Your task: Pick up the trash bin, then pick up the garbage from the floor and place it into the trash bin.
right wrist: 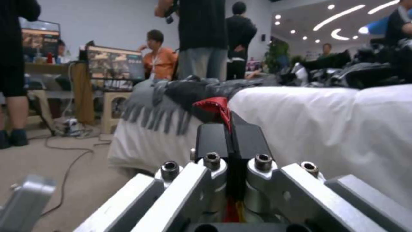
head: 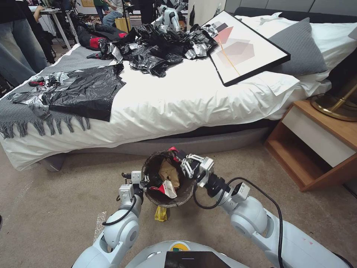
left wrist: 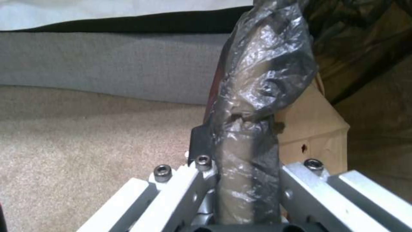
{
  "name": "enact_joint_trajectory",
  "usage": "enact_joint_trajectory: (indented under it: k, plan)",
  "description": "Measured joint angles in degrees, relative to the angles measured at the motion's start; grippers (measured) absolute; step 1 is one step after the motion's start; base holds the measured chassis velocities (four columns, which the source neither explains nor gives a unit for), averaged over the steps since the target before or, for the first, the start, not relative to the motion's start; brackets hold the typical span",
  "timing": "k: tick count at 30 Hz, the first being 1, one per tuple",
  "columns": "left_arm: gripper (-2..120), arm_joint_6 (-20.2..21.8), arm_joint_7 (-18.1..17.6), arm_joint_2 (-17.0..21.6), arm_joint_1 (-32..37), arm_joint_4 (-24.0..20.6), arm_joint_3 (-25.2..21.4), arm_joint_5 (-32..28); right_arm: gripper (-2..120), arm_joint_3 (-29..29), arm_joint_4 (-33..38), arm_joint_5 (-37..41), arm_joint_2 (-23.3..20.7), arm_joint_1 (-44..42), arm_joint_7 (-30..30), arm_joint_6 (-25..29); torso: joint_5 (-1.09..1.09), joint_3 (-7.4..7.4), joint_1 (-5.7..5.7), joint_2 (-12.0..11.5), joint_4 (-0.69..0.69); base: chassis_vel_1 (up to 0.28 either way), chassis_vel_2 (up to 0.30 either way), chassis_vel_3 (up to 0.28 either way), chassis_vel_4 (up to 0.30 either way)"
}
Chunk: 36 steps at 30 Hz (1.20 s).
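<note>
The trash bin (head: 154, 199), a round bucket with a dark liner, hangs above the carpet in front of me. My left gripper (head: 145, 182) is shut on its near-left rim; in the left wrist view the fingers (left wrist: 201, 151) pinch the liner-wrapped rim (left wrist: 244, 154). Inside lie a brown paper bag (head: 169, 172) (left wrist: 315, 129) and a red-and-white wrapper (head: 165, 190). My right gripper (head: 178, 156) (right wrist: 229, 129) is over the bin's far rim, shut on a red wrapper (head: 173, 149) (right wrist: 213, 104). A yellow wrapper (head: 160, 214) lies on the floor under the bin.
The bed (head: 193, 96) runs across just beyond the bin, with black plastic sheets (head: 89, 89) and a framed picture (head: 241, 48) on it. A wooden nightstand (head: 316, 145) stands at the right. Open carpet (head: 55, 208) lies to the left.
</note>
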Motion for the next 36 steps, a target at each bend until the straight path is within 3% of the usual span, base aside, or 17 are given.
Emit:
enact_joint_trajectory:
  k: [10,23,25,36]
  plan:
    - [2,0.0,-0.1,-0.3,-0.3,0.0,-0.2,0.0,0,-6.0,-4.4,-2.0,-0.4,1.8,-0.3,0.1,0.00,0.00,0.00,0.0,0.00,0.000,0.000,0.000,0.000]
    - [2,-0.1,-0.1,-0.3,-0.3,-0.2,-0.4,-0.1,-1,-8.3,-9.7,-2.8,0.9,5.5,1.9,0.1,0.00,0.00,0.00,0.0,0.00,0.000,0.000,0.000,0.000]
    - [2,-0.1,-0.1,-0.3,-0.3,-0.2,-0.5,-0.1,11,-8.4,-9.8,-3.2,1.0,5.5,2.6,-0.2,0.00,0.00,0.00,0.0,0.00,0.000,0.000,0.000,0.000]
    - [2,-0.1,-0.1,-0.3,-0.5,-0.2,-0.2,-0.3,46,-8.4,-9.5,-3.3,1.1,5.0,3.1,-0.6,0.00,0.00,0.00,0.0,0.00,0.000,0.000,0.000,0.000]
